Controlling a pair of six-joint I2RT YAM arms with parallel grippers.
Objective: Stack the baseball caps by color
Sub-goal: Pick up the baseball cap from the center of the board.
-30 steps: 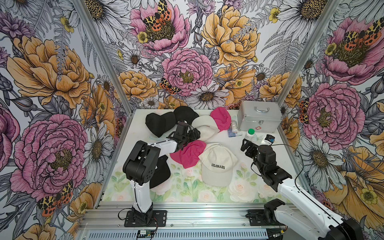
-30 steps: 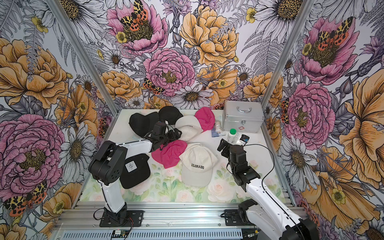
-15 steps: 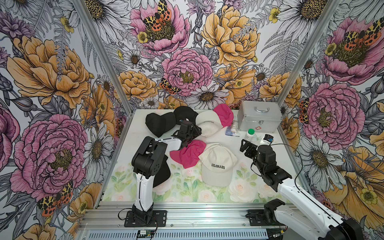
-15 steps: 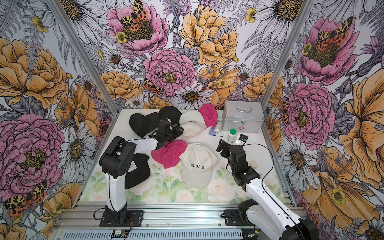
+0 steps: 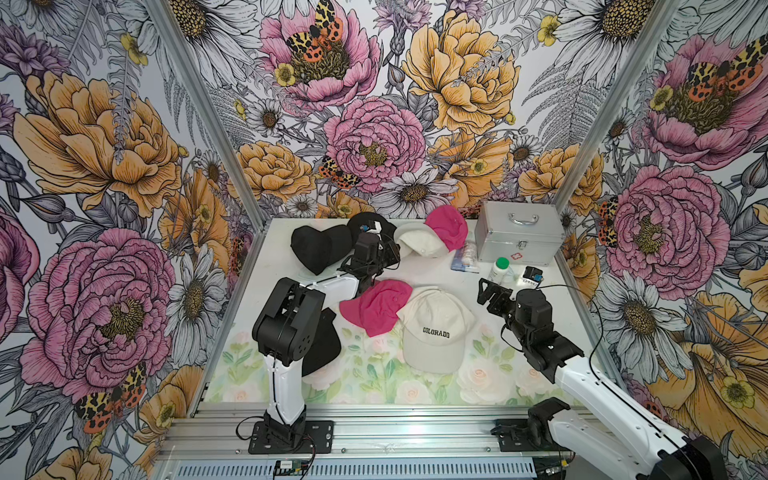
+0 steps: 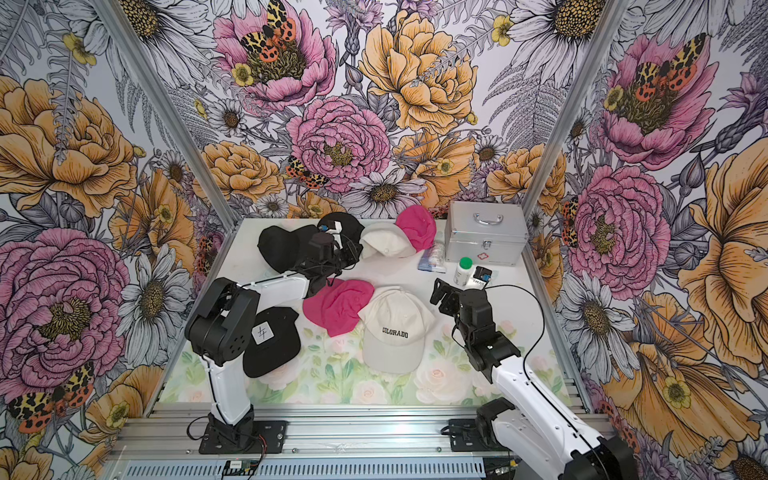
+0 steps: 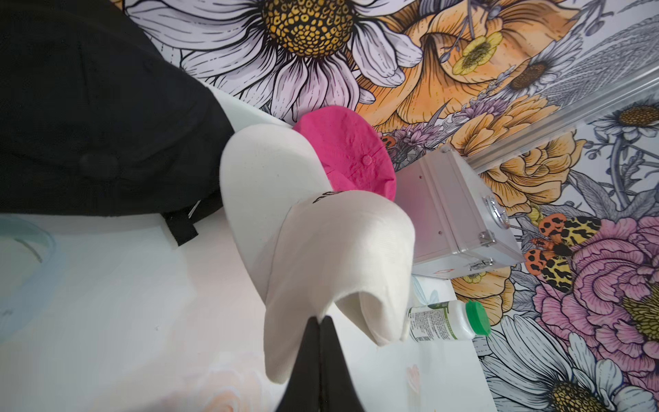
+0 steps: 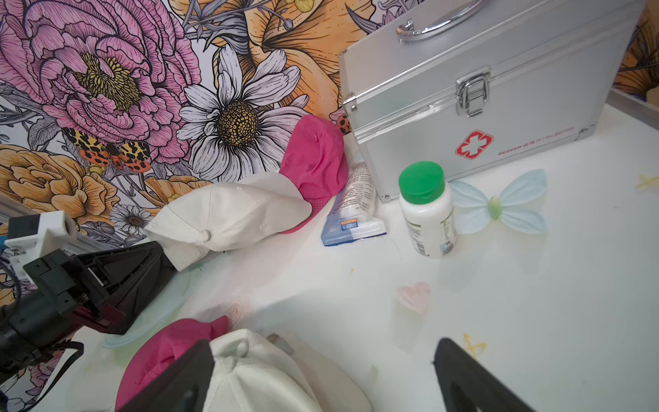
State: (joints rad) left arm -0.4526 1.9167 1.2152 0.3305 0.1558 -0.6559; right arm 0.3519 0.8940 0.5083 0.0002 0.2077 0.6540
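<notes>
My left gripper [image 7: 320,319] is shut on the rear edge of a cream cap [image 7: 321,232] at the back of the table, seen in both top views [image 5: 415,243] [image 6: 384,243]. A pink cap [image 5: 446,226] leans on that cream cap. Two black caps [image 5: 316,249] lie at the back left, and another black cap [image 6: 272,340] lies beside the left arm's base. Mid-table, a pink cap [image 5: 374,307] overlaps a cream COLORADO cap [image 5: 436,332]. My right gripper [image 8: 321,344] stands open, high over the table right of the COLORADO cap [image 8: 249,374], holding nothing.
A silver metal case [image 5: 519,239] stands at the back right. In front of it are a green-lidded white bottle [image 5: 498,270] and a blue-and-white tube [image 5: 465,259]. Patterned walls close three sides.
My left gripper reached a little further back and right to the back cream cap, and its jaws closed on the rear edge. The right arm stayed where it was.
</notes>
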